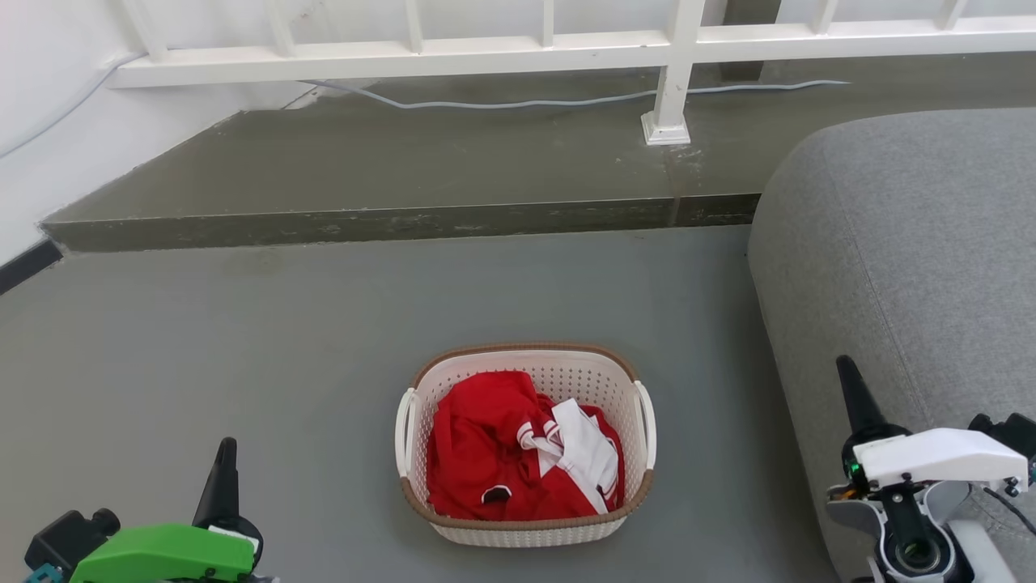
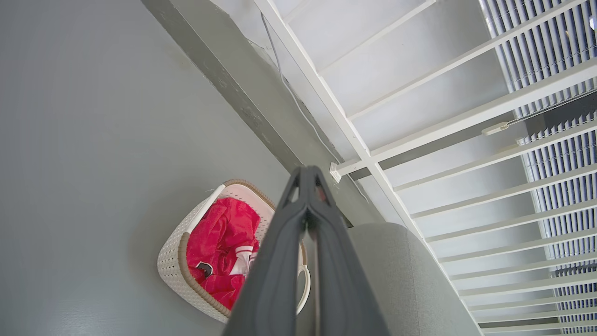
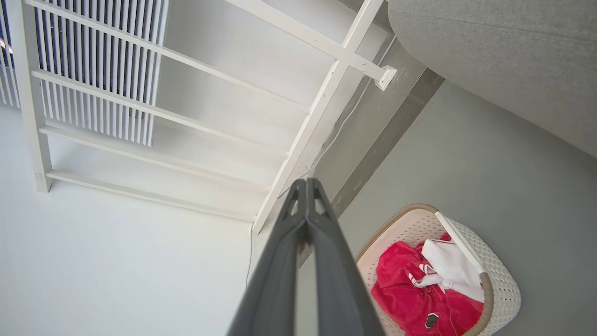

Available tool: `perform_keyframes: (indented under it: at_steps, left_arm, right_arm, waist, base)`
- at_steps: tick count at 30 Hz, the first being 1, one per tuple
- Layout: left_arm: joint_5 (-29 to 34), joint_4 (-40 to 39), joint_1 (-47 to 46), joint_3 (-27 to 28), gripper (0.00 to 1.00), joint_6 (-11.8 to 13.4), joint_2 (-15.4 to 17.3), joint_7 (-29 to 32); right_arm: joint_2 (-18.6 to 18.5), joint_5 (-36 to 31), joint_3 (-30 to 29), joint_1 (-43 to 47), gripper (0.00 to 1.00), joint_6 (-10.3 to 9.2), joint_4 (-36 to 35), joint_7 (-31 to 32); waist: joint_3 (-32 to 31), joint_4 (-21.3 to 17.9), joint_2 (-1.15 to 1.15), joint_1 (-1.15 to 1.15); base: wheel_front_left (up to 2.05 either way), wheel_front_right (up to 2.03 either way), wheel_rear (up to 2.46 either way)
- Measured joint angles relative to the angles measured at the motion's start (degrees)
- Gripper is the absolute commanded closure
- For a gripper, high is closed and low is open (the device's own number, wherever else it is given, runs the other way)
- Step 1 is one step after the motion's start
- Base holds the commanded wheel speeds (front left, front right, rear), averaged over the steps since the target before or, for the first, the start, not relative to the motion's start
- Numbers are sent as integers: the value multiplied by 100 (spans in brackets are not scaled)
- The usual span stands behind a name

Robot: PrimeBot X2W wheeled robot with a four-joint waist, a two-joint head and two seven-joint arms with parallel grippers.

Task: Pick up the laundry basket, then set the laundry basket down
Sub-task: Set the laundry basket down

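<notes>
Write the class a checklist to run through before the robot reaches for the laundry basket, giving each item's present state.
1. Laundry basket upright on the floor: ok.
2. Both side handles uncovered: ok.
3. Red clothes inside the rim: ok.
4. Left hand open for a grasp: not ok, shut.
5. Right hand open: not ok, shut.
6. Basket apart from the sofa: ok.

the left gripper [image 1: 226,453] is a long, dark, tapering pair of fingers rising from a bright green wrist cover [image 1: 162,555] with a black boxy block [image 1: 69,536] beside it. the right gripper [image 1: 848,379] has the same dark shape, set on a white wrist cover [image 1: 939,457] dotted with small black screws [image 1: 906,478], with a tiny green light [image 1: 851,468] and a thin black cable [image 1: 1010,506].
</notes>
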Motion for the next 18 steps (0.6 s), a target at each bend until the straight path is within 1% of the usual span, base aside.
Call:
perform_keyframes:
  at_steps: [5,12,13,18]
  left_arm:
    - [-390,122,-79,22,100,-54,5,93]
    - [-982,214,-201,49,100,-191,23,194]
    - [-982,214,-201,49,100,-191,23,194]
    - [-1459,333,-292,86,100,-285,34,279]
  right_arm:
    - [-23,383,-75,-46,100,66,41,60]
    - [-42,927,-215,-83,100,169,96,199]
    - [-42,927,-215,-83,100,169,96,199]
    - [-47,1363,-319,-169,100,258,142,297]
  waist:
    - [-7,11,0,0]
    - [-17,27,0,0]
    - [-17,27,0,0]
    - [-25,40,0,0]
  base:
    - [0,0,0]
    - [0,0,0]
    - [0,0,0]
    - [0,0,0]
